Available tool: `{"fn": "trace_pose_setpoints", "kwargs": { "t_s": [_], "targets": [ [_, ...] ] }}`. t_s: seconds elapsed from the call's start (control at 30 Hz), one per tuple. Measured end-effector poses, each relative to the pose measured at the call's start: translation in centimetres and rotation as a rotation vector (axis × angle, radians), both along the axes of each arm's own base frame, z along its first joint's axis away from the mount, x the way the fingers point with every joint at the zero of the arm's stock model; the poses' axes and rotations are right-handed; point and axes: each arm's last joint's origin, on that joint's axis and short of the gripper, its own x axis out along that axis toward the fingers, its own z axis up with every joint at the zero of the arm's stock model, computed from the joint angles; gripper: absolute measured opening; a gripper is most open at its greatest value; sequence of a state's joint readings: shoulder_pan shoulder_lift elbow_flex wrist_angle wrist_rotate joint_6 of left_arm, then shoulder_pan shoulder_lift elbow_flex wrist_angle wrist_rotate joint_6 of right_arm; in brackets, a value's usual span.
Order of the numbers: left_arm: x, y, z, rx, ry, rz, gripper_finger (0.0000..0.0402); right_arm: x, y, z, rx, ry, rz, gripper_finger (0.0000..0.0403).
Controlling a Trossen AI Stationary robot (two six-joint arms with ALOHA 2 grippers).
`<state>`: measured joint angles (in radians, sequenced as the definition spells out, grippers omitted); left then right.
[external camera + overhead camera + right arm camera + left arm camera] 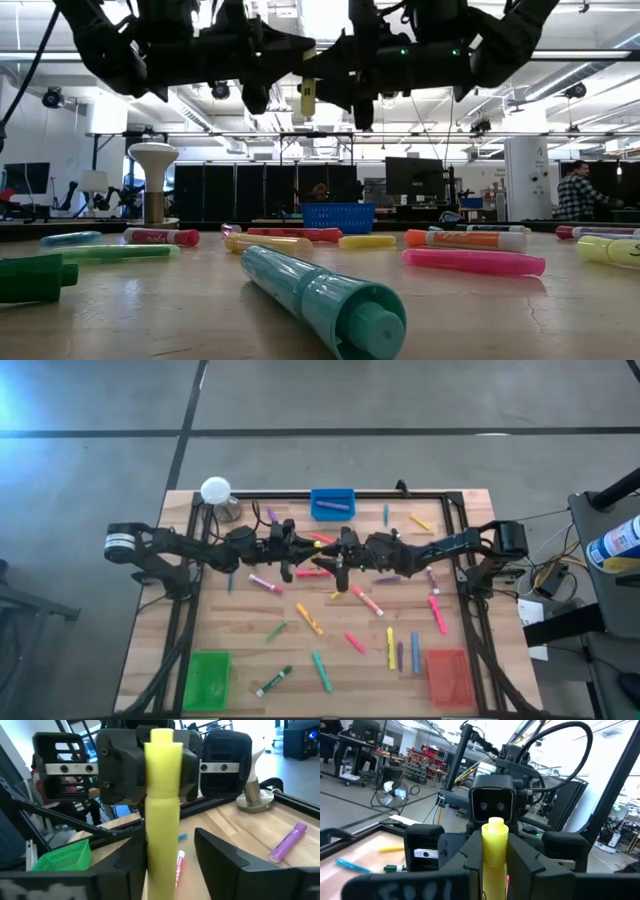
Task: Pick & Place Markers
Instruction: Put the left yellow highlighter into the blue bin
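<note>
A yellow marker (308,97) stands upright in the air over the middle of the table, between my two grippers, which face each other. My left gripper (300,558) (495,867) is shut on this marker (494,845). My right gripper (340,560) (165,870) is open, with a finger on either side of the same marker (162,805) and a gap showing beside one finger (220,855). Many other markers lie flat on the wooden table, among them a pink one (265,583), a yellow one (309,620) and a teal one (320,300). My left gripper pinches the yellow marker's barrel (494,875) between its two fingers (467,862). It comes in level from the table's left, with the fingers across the marker. The marker is upright and lifted clear of the table, its narrow tip (495,822) above the fingers.
A blue tray (332,503) sits at the far edge, a green tray (209,678) at the near left corner and a red tray (446,674) at the near right. A white-topped stand (215,492) is at the far left. A black frame (460,510) borders the table.
</note>
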<state>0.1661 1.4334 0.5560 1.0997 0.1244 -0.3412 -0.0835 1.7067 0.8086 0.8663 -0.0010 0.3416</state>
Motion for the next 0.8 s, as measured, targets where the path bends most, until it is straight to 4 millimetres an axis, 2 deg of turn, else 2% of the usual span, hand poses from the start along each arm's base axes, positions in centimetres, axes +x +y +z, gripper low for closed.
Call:
{"fn": "trace_pose_setpoints", "kwargs": {
  "t_s": [0.23, 0.47, 0.6, 0.8],
  "targets": [
    [0.0, -0.1, -0.3, 0.035, 0.035, -0.005, 0.0081, -0.6, 0.3, 0.1, -0.012, 0.054, 0.012, 0.0067],
    [-0.4, -0.1, 0.3, 0.113, 0.028, 0.010, 0.0098, -2.3, 1.9, 1.0, -0.017, 0.218, 0.044, 0.0063],
    [-0.6, -0.1, 0.6, 0.140, 0.025, 0.017, 0.0099, -4.8, 4.3, 2.2, 0.012, 0.373, 0.033, 0.0066],
    [-0.6, -0.1, 0.5, 0.158, 0.036, 0.022, 0.0099, -9.8, 8.4, 3.6, 0.249, 0.582, 0.026, 0.0067]
  ]
}}
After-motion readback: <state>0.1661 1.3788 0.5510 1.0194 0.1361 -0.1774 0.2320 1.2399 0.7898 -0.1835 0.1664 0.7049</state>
